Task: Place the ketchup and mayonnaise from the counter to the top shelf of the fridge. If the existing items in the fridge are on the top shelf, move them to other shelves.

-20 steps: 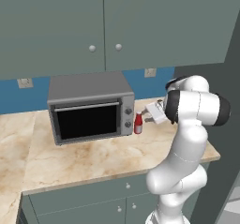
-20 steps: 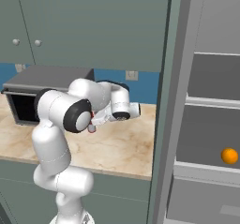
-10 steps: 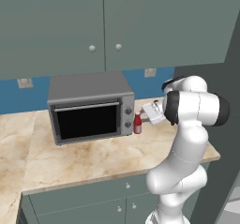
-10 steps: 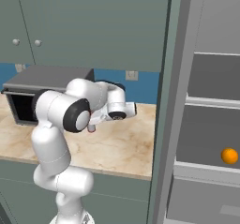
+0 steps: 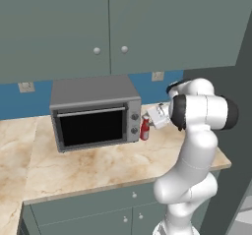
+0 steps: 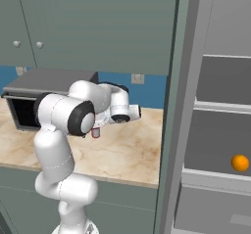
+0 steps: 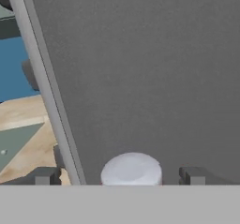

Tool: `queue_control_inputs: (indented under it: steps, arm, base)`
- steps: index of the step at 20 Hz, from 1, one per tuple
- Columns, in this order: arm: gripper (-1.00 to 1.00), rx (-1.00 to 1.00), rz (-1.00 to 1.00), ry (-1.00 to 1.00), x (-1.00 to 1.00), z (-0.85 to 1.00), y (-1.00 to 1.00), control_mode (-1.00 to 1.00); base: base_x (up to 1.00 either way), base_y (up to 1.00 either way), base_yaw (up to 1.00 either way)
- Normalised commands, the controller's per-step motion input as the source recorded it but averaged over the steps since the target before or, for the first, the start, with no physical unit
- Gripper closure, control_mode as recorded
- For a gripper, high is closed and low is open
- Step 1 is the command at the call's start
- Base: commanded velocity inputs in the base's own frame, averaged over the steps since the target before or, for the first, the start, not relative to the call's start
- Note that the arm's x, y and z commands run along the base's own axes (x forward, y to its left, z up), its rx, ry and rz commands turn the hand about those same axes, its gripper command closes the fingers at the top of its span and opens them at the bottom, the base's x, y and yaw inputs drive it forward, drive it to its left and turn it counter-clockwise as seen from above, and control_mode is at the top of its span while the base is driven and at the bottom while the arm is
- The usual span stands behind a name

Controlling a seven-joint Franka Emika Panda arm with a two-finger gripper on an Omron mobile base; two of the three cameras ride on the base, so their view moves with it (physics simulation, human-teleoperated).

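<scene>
Between the two dark fingertips (image 7: 43, 176) in the hand view sits the white cap of the ketchup (image 7: 131, 169), the gripper (image 7: 117, 177) spread wide around it and not closed on it. On the counter (image 5: 98, 162), the red bottle stands upright just beside the right end of the microwave (image 5: 93, 112), whose grey side rises close behind the cap. Farther right, in the fridge (image 6: 215, 105), a bright orange fruit (image 6: 239, 162) rests on a lower shelf, beneath the top shelf (image 6: 223, 105).
</scene>
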Motion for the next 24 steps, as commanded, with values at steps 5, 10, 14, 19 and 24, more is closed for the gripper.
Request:
queue_control_inputs:
  steps: [5,10,14,19,24]
  arm:
    - [-1.0,0.0,0.0,0.0,0.27,-0.01,0.0,-1.0]
    - [-1.0,0.0,0.0,0.0,0.01,-0.22,0.0,-1.0]
    - [-1.0,0.0,0.0,0.0,-0.01,-0.25,0.0,-1.0]
    - [1.0,0.0,0.0,0.0,0.0,-0.02,0.0,-1.0]
    - [1.0,0.0,0.0,-0.01,0.0,0.0,0.0,-1.0]
  base:
    - [0.0,0.0,0.0]
    - [0.0,0.0,0.0]
    - [0.0,0.0,0.0]
    - [0.0,0.0,0.0]
    - [0.0,0.0,0.0]
